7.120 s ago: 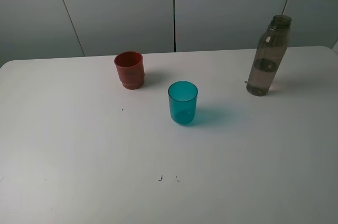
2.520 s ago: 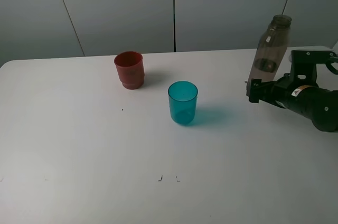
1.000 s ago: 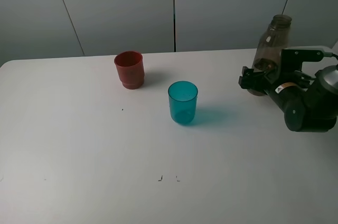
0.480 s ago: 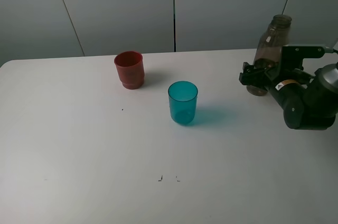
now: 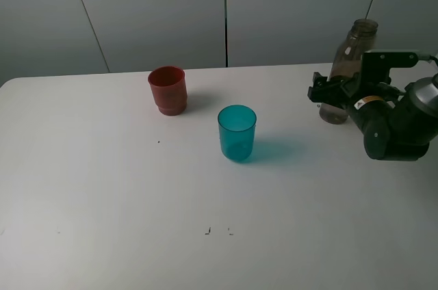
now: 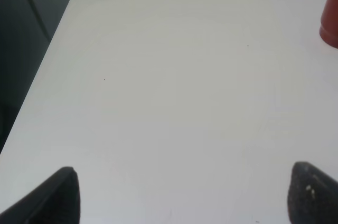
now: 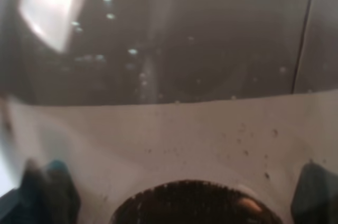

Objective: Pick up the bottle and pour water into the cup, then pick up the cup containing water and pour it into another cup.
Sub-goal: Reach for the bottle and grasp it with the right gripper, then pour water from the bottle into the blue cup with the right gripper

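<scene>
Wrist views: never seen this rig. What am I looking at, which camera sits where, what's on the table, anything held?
This is a two-armed robot. Each arm ends in a two-finger gripper and carries a small camera on its wrist.

The high view looks down on the white table from a fixed mount. On the table stand a red cup, a teal cup and a tall smoky bottle.

The black machine in that view is the right arm, and its right gripper is at the bottle's lower half. The right wrist view is so close that the bottle fills it. The dark fingertips sit at two corners of the picture, spread wide either side of the bottle, so nothing looks clamped.

The left wrist view shows the left gripper open over bare table, with the red cup at the picture's edge. Nothing is lifted.
</scene>
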